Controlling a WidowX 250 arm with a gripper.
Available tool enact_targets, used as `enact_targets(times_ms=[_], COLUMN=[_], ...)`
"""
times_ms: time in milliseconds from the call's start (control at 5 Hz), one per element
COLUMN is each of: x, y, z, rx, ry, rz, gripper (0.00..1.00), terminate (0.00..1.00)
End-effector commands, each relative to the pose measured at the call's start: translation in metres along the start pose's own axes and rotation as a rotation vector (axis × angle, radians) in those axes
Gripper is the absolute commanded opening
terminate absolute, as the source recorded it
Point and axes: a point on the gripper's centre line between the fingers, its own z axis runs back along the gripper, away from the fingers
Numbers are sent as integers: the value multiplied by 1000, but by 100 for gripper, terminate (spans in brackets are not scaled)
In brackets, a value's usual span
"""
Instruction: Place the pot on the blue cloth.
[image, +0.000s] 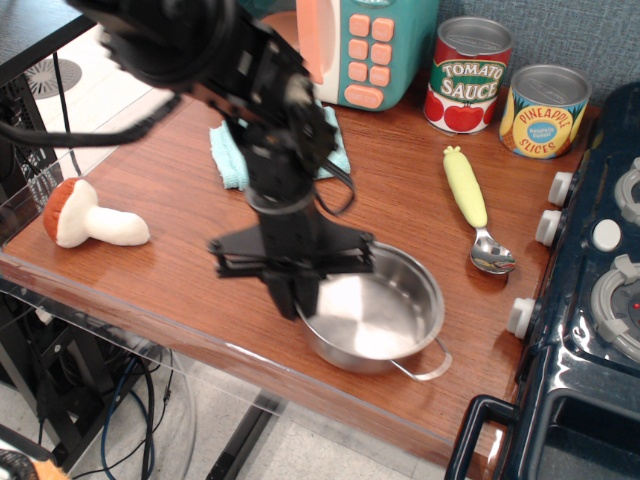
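Observation:
The shiny steel pot (385, 320) is near the table's front edge, tilted, with one wire loop handle (425, 368) pointing front right. My black gripper (296, 292) is shut on the pot's left rim. The light blue cloth (232, 156) lies behind my arm at the back left; only its left part and a sliver at the right show, the rest is hidden by the arm.
A toy mushroom (88, 218) lies at the left edge. A yellow-handled spoon (472, 202) lies right of the pot. Tomato sauce can (468, 76), pineapple can (543, 110) and a teal toy (372, 48) stand at the back. A dark toy stove (600, 290) is at the right.

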Motion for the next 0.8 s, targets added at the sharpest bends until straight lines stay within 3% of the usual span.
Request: enact_targets(times_ms=[0, 200, 600], x=[42, 76, 133], y=[32, 59, 83], z=[54, 71, 62], rx=[-81, -90, -77], ry=[-62, -77, -106], rz=[95, 185, 323], gripper=[0, 0, 0], terminate=[0, 0, 0])
